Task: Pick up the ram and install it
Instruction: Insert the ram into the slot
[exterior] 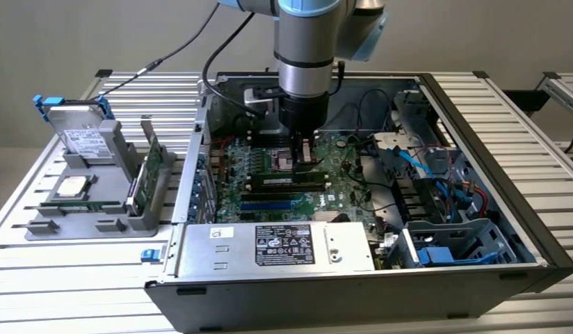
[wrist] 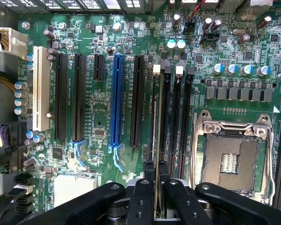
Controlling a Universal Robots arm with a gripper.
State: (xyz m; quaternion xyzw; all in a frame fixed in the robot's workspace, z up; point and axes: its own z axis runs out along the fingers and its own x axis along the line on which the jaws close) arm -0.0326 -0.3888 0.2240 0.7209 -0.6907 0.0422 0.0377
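Note:
In the wrist view the ram (wrist: 154, 117) appears edge-on as a thin green strip running along the dark memory slots (wrist: 173, 117) of the motherboard (wrist: 103, 93). My gripper (wrist: 156, 165) is shut on the ram near its middle, one black finger (wrist: 149, 169) on each side. The ram lies over the slot nearest the long black expansion slots; I cannot tell whether it is seated. In the exterior view my gripper (exterior: 302, 154) reaches straight down into the open computer case (exterior: 472, 229), just above the motherboard (exterior: 268, 198).
An empty CPU socket (wrist: 229, 159) sits beside the memory slots. The power supply (exterior: 277, 247) lines the case's front, and cables and a blue drive cage (exterior: 453, 243) crowd the exterior view's right. A grey rack (exterior: 92, 202) outside holds a hard drive (exterior: 83, 136) and an expansion card (exterior: 152, 174).

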